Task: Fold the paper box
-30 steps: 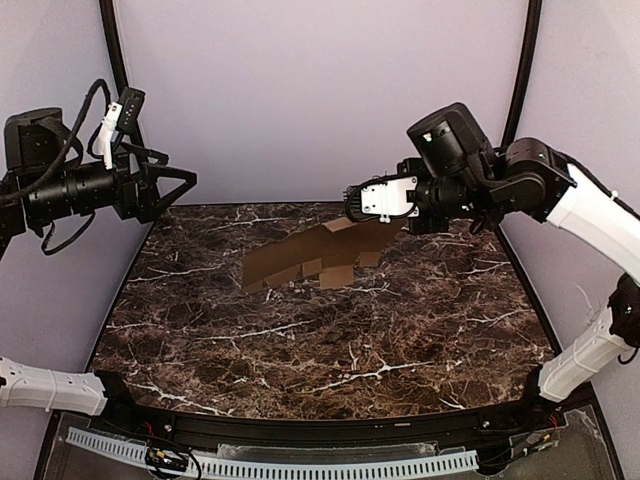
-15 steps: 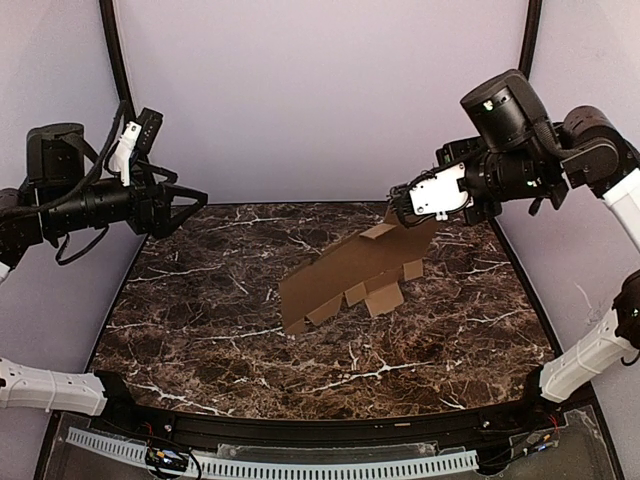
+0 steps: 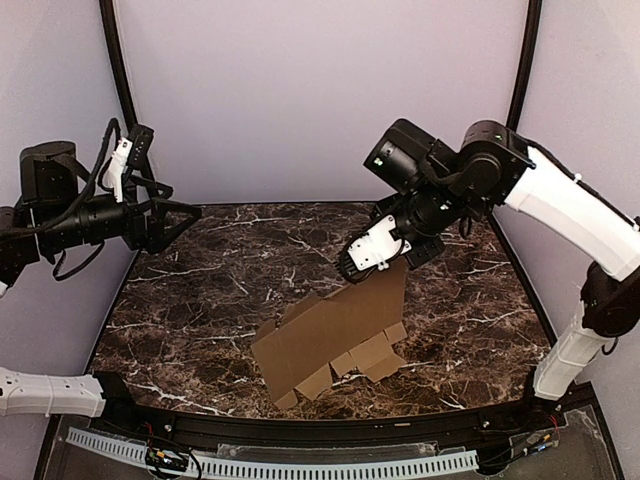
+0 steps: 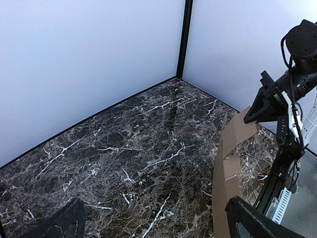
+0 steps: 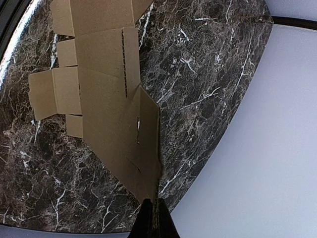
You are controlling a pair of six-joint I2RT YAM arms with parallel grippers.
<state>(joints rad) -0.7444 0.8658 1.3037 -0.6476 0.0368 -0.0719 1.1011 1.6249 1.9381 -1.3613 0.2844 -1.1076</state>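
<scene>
The paper box [image 3: 330, 335] is a flat tan die-cut cardboard sheet with flaps and tabs, hanging tilted over the near middle of the marble table. My right gripper [image 3: 362, 262] is shut on its upper far edge; in the right wrist view the fingers [image 5: 154, 221] pinch the sheet's edge, and the sheet [image 5: 109, 94] spreads away below. My left gripper [image 3: 190, 212] is open and empty, held high at the far left. In the left wrist view its fingertips [image 4: 250, 223] frame the table, and the sheet [image 4: 229, 171] shows at the right.
Dark marble tabletop [image 3: 200, 300] with lavender walls around it and black corner posts [image 3: 115, 60]. A slotted white cable duct [image 3: 330, 468] runs along the near edge.
My right arm has swung down and toward the near side, carrying the cardboard sheet from the far middle to the near middle of the table. The left arm shifted slightly.
</scene>
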